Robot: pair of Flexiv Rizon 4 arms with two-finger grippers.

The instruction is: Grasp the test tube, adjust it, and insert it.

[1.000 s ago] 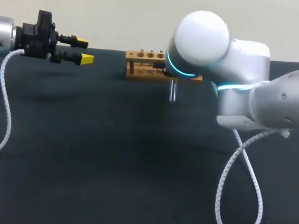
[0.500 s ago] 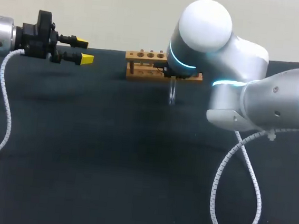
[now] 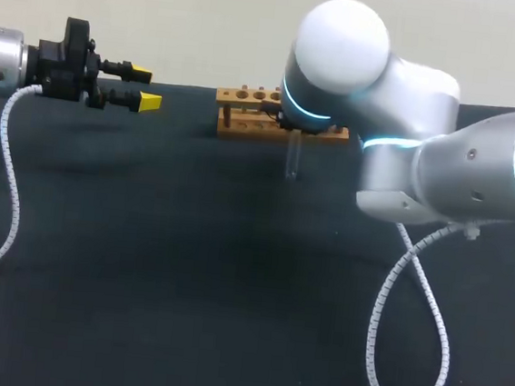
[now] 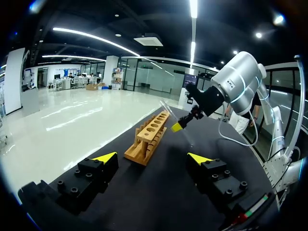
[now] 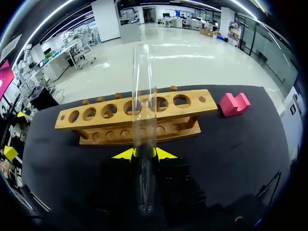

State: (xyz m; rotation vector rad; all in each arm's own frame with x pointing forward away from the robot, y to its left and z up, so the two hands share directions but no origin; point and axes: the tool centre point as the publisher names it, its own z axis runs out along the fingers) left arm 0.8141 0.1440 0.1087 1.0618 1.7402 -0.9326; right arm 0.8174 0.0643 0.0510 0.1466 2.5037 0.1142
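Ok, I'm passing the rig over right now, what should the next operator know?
Left hand: open, empty, over the table's left side.
Right hand: shut on the test tube, gripping it partway along.
Wooden rack: at the table's far edge; the test tube hangs in front of it, in no hole.
Done: grasp. Left: line the test tube up with a hole, insert.

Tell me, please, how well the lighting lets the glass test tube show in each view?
Head view: the test tube is a faint streak against the dark table. Left wrist view: nearly lost, a thin glint by the right end effector. Right wrist view: clearest, its edges outlined across the wooden rack.
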